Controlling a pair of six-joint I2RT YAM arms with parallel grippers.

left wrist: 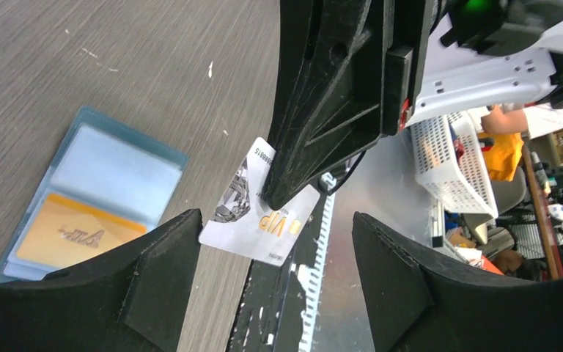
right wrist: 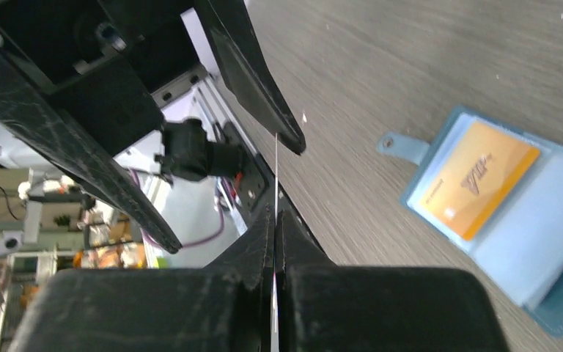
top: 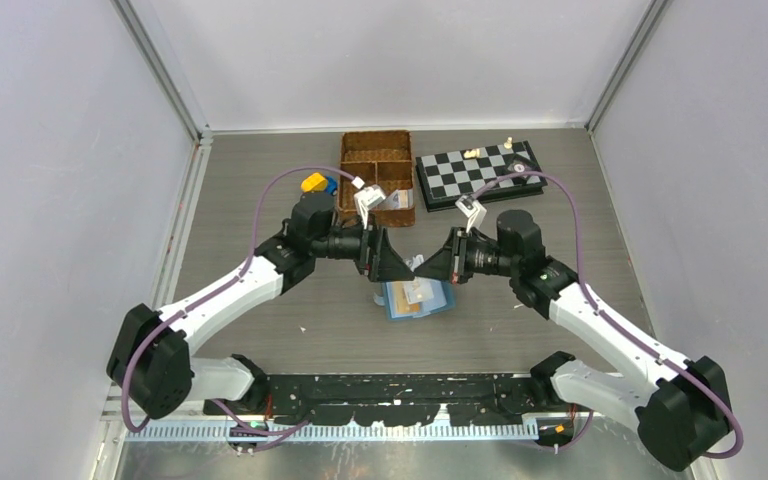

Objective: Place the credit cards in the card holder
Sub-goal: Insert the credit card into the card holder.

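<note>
Above the table my two grippers meet tip to tip. My right gripper [right wrist: 275,229] is shut on a white credit card [left wrist: 245,224] with a diamond picture and gold "VIP" print; in the right wrist view that card [right wrist: 276,172] shows edge-on as a thin line. My left gripper [left wrist: 278,275] stands open, one finger on each side of that card and not pressing it. The teal card holder [top: 418,299] lies open on the table just below the grippers, with an orange-gold card [right wrist: 480,177] in one of its pale blue pockets [left wrist: 113,172].
A brown wicker divided basket [top: 375,172] stands at the back with light items in its compartments. A chessboard [top: 478,172] with a few pieces lies to its right. A yellow and blue object [top: 316,183] sits left of the basket. The holder's snap tab [right wrist: 398,144] sticks out.
</note>
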